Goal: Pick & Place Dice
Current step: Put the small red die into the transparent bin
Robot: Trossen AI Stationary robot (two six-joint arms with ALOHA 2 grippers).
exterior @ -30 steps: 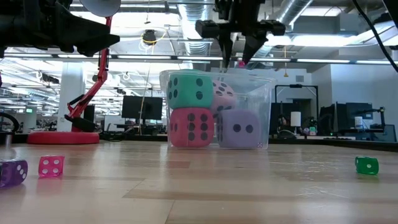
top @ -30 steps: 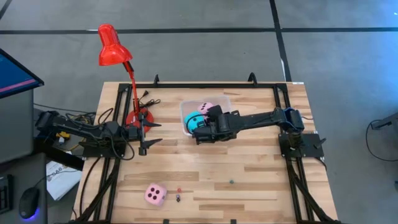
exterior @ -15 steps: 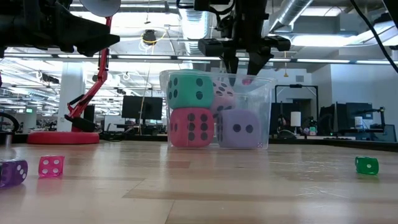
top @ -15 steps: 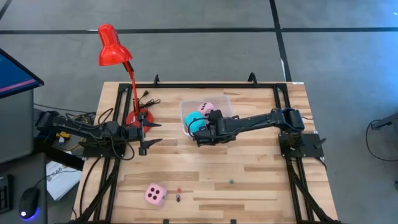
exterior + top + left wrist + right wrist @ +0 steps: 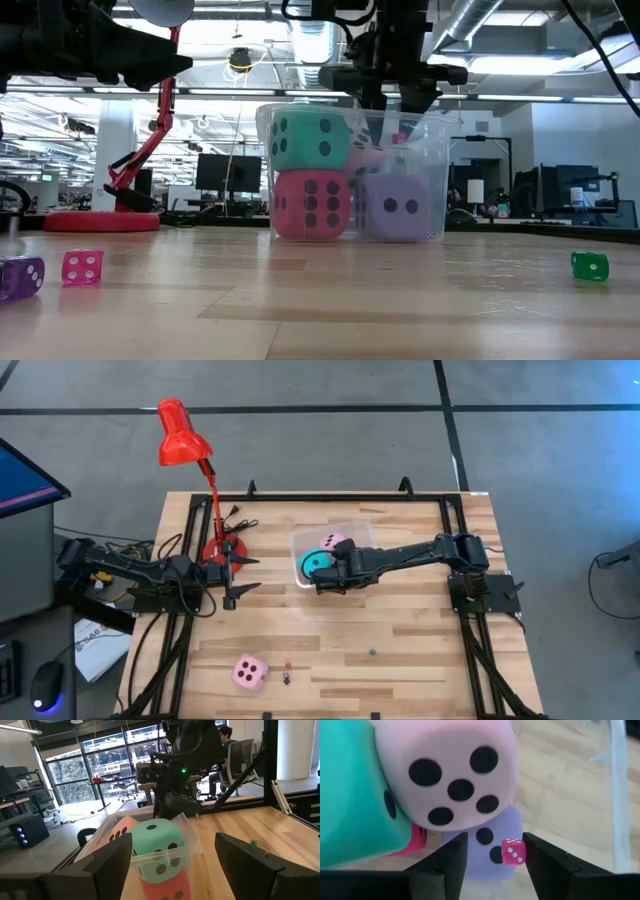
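Foam-like and light to judge by their rounded edges, four big dice sit stacked in a clear bin [image 5: 300, 540] mid-table: cyan [image 5: 305, 140] on red [image 5: 310, 203], a pink die [image 5: 450, 775] over lavender [image 5: 398, 206], while another pink die [image 5: 249, 673] lies alone near the table's front edge. Over the bin, the right gripper [image 5: 492, 857] has its jaws partly open around a tiny magenta die [image 5: 513, 851], which I judge hard, slick and best pinched on flat opposite faces. Well aside, the left gripper [image 5: 172, 857] waits with jaws apart, empty.

- Clear bin [image 5: 300, 542] sits at the table's [image 5: 420, 640] upper middle, four dice [image 5: 310, 142] stacked inside.
- Lamp [image 5: 180, 435] stands left of it.
- One die [image 5: 249, 673] lies lower left.
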